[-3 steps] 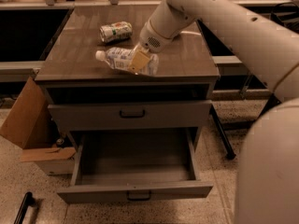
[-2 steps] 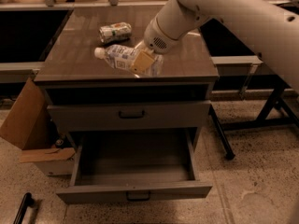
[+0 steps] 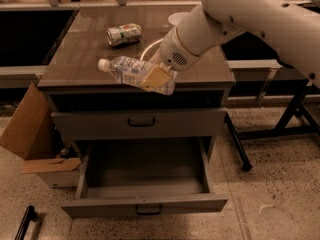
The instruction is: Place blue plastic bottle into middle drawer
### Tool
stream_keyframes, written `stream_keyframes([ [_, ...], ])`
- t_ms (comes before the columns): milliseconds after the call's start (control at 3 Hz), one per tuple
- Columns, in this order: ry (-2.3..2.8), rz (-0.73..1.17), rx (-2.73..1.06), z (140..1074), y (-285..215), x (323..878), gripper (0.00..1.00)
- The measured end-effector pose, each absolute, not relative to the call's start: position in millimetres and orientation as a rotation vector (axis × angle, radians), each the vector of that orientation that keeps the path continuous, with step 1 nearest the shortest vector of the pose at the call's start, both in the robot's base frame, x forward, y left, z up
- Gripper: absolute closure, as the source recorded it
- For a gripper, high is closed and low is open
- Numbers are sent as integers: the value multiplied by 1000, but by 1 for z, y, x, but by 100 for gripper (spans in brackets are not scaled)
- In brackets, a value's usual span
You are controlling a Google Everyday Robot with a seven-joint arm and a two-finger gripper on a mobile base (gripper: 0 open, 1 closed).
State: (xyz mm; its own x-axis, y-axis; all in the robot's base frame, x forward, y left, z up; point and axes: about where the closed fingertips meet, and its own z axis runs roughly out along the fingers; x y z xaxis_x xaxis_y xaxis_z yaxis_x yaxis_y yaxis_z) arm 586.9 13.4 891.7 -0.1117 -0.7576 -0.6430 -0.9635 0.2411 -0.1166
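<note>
The blue plastic bottle [image 3: 131, 72], clear with a white cap pointing left, is held on its side in the air at the front edge of the cabinet top. My gripper [image 3: 156, 78] is shut on the bottle's right half, its tan finger pad across the bottle. The white arm reaches in from the upper right. The middle drawer [image 3: 145, 204] is pulled wide open below, grey with a small dark handle, and its inside is bare. The drawer above it [image 3: 140, 122] is shut.
A crushed green-white can [image 3: 123, 34] lies on the cabinet top [image 3: 85, 54] behind the bottle. A cardboard box [image 3: 30, 134] stands on the floor at the left. Black table legs [image 3: 295, 119] stand at the right. A dark bar [image 3: 24, 223] lies at the lower left.
The gripper has lifted the bottle off the cabinet top and carried it forward to the front edge. The view has not shifted.
</note>
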Motion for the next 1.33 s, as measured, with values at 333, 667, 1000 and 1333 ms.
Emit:
stream_keyframes([
  [333,1929,451,-1601,874,17,573,100],
  [667,1946,492,-1636,840,27,543,100],
  [1000,1988,529,-1663,797,36,516,100],
  [1333,2023,586,-1668,753,47,495,100],
])
